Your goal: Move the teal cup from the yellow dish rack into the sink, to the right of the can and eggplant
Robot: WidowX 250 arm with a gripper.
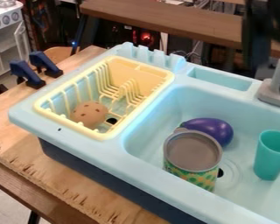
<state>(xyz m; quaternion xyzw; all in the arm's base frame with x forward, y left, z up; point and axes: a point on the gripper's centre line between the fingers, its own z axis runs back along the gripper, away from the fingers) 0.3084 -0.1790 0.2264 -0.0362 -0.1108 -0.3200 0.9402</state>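
Patterned can (pixel 192 164) stands upright in the sink (pixel 136 170), near the purple eggplant (pixel 211 129) and teal cup (pixel 272 155). Black gripper (pixel 258 59) hangs upper right; I can't tell its jaws' state. Likely pre-grasp, where any pickup calls for careful alignment.

Way in from above over sink (pixel 146 130). Big can (pixel 192 157) blocks path to purple eggplant (pixel 210 130) from front. Gap between can and green cup (pixel 272 155).
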